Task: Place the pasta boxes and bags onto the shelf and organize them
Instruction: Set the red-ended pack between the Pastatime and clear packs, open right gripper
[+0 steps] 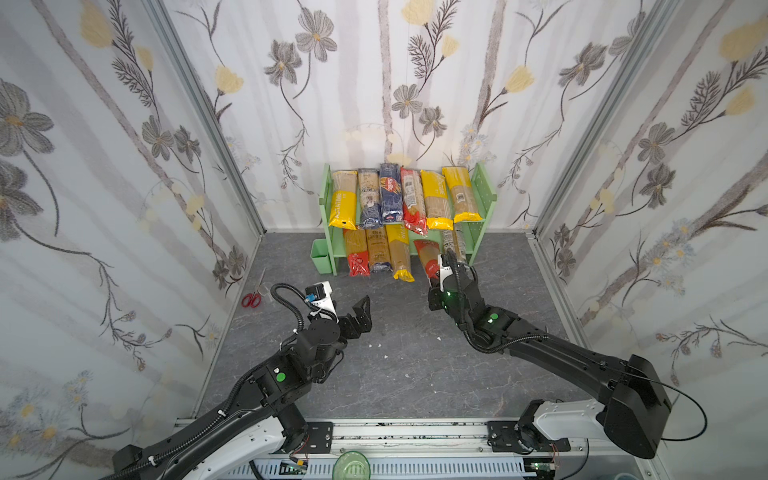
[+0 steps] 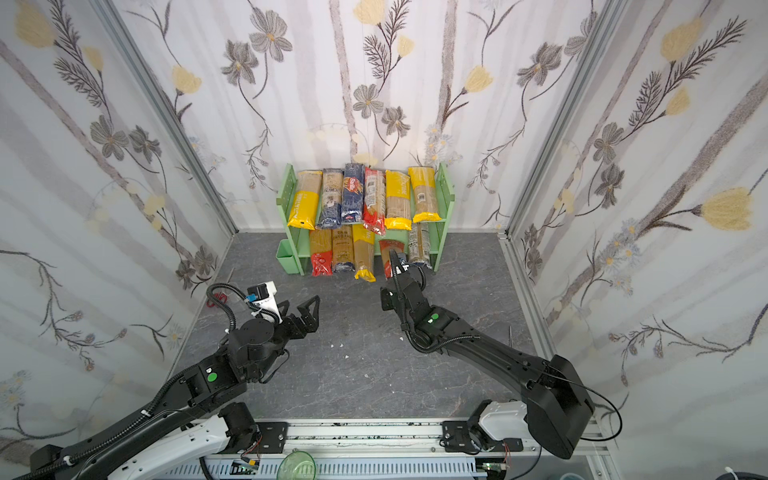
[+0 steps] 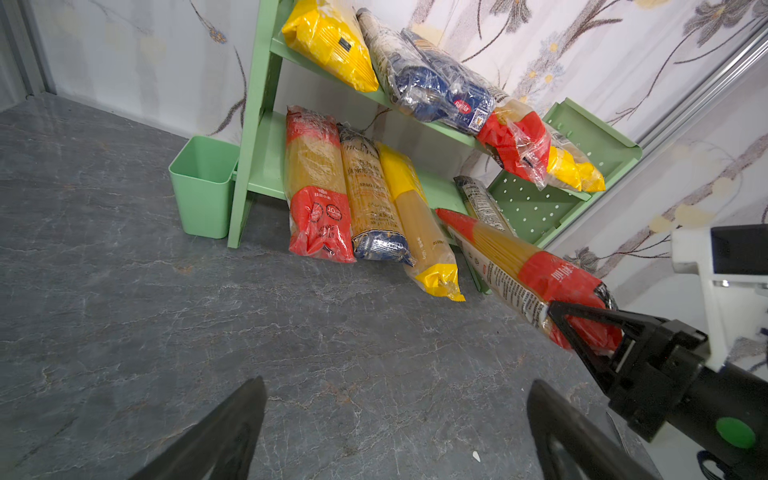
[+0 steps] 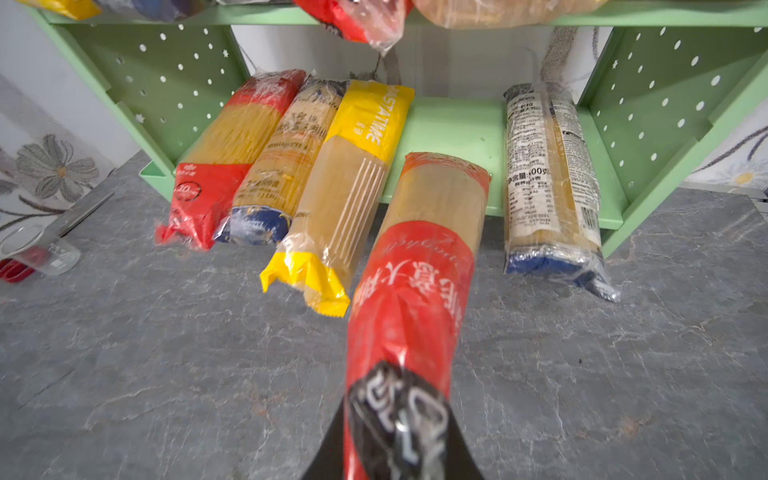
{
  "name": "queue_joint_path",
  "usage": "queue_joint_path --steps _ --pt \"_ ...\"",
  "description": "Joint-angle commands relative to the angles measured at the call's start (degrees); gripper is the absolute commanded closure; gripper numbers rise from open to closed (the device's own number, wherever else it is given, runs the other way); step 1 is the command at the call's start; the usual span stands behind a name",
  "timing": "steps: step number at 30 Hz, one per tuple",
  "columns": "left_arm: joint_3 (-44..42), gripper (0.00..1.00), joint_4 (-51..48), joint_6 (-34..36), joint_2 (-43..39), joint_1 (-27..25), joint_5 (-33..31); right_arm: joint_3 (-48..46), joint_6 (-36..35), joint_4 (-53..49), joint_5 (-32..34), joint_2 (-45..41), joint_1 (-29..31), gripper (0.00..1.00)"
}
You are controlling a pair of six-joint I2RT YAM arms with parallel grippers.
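The light green shelf (image 1: 484, 195) stands against the back wall. Several pasta packs lie on its upper tier, the dark blue Barilla pack (image 1: 390, 191) among them. On the lower tier (image 4: 453, 124) lie a red-ended bag (image 4: 216, 166), a navy-ended one, a yellow one (image 4: 349, 187) and, far right, a clear navy-ended bag (image 4: 548, 174). My right gripper (image 4: 395, 415) is shut on the near end of a red pasta bag (image 4: 415, 291), tilted, its far end over the gap on the lower tier. My left gripper (image 1: 361, 307) hovers open and empty over the floor.
A small green cup (image 1: 324, 255) hangs at the shelf's left side. Red scissors (image 1: 252, 297) and a clear beaker (image 4: 39, 251) lie by the left wall. White crumbs (image 1: 385, 356) dot the grey floor. Flowered walls close in on three sides.
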Motion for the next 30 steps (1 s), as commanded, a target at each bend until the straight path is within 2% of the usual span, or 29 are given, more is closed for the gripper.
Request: queue_joint_path --steps 1,8,13,17,19,20,21,30 --pt "0.9 0.0 0.5 1.3 0.4 1.0 -0.6 1.3 -1.5 12.0 -2.3 3.7 -2.2 1.0" --pt "0.5 0.0 0.5 2.1 -0.5 3.1 -0.3 5.2 -1.1 12.1 -5.6 13.3 -5.6 1.0" --pt "0.6 0.0 0.5 2.8 -0.5 4.3 0.1 7.4 -0.3 11.8 -6.7 18.4 -6.9 0.95" --pt "0.9 0.0 0.6 3.1 0.4 5.0 0.2 9.3 1.0 10.7 -8.1 21.8 -8.0 0.85" --pt "1.1 0.0 0.6 3.2 1.0 5.3 0.4 10.3 1.2 10.1 -8.7 23.0 -8.5 0.75" --pt "1.2 0.0 0.6 3.3 1.3 5.6 0.4 10.9 1.1 10.0 -8.9 23.6 -8.8 0.65" --pt "1.4 0.0 0.7 3.3 1.6 5.7 0.4 11.5 1.0 9.6 -8.8 24.2 -8.9 0.63" --pt "2.6 0.0 1.3 3.9 4.7 6.8 1.3 16.9 0.3 6.8 -9.4 28.7 -11.2 0.61"
